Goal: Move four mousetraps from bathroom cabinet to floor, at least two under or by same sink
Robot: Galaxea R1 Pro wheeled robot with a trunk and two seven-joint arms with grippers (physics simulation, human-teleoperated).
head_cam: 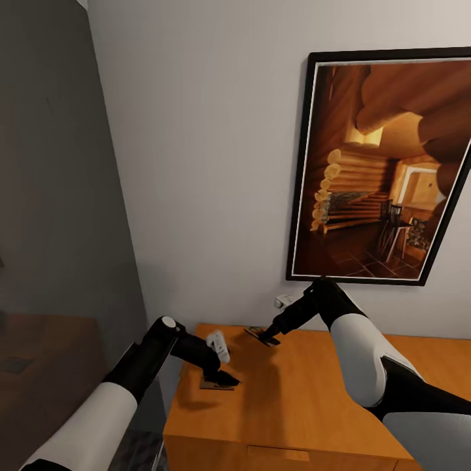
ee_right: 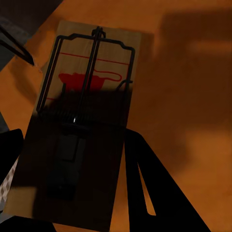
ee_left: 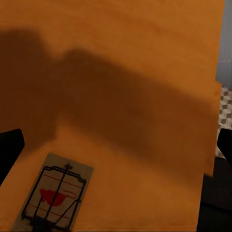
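The cabinet (head_cam: 307, 399) shows its smooth orange-brown top. One mousetrap (head_cam: 214, 385) lies flat near the top's left edge. My left gripper (head_cam: 226, 378) hovers just over it, open. In the left wrist view that mousetrap (ee_left: 53, 195) lies off to one side of my left gripper (ee_left: 117, 145), whose dark fingers (ee_left: 9, 150) stand wide apart. A second mousetrap (head_cam: 256, 333) is near the cabinet's back edge, and my right gripper (head_cam: 267, 338) is shut on it. In the right wrist view this mousetrap (ee_right: 89, 82) sits between the dark fingers (ee_right: 145, 188) of my right gripper (ee_right: 77, 154).
A large framed picture (head_cam: 386, 170) of a log cabin hangs on the pale wall behind the cabinet. A small white part of my own right wrist shows beside my right forearm. A grey panel (head_cam: 59, 196) stands at the left. Patterned bathroom floor (ee_left: 224, 111) shows past the cabinet's edge.
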